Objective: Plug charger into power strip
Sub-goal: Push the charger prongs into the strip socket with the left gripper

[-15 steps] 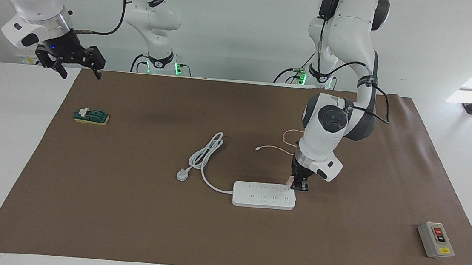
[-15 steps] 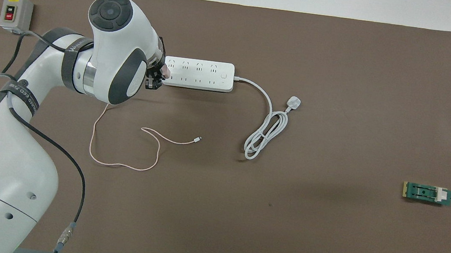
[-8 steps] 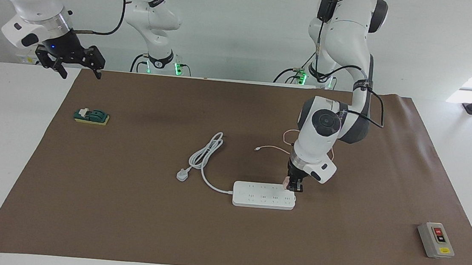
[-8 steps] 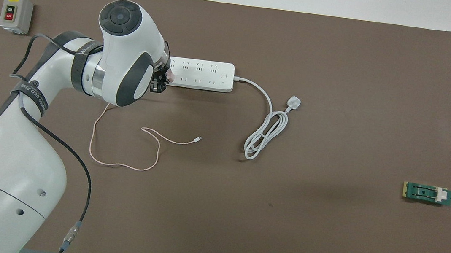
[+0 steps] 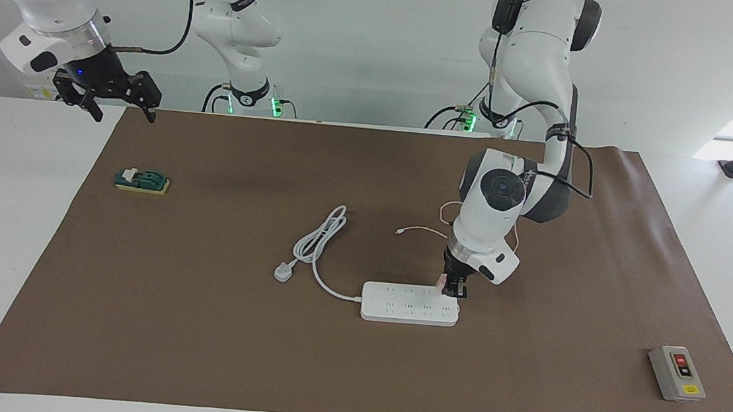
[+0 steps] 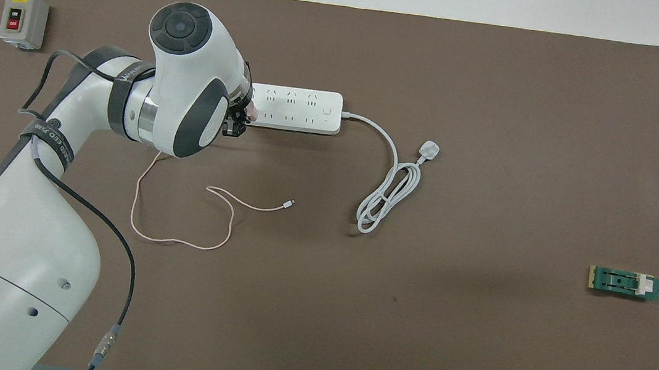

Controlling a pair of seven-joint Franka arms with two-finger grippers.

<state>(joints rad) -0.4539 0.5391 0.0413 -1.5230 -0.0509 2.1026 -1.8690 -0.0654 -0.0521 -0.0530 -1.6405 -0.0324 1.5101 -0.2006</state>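
Left gripper [image 5: 453, 290] clamped on charger [image 5: 443, 281], over end of strip [image 5: 408, 304]. Right gripper [image 5: 105, 98] spread wide, waiting over table edge.

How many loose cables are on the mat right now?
2. The power strip's white cord lies coiled toward the right arm's end; the charger's pink cable lies nearer the robots.
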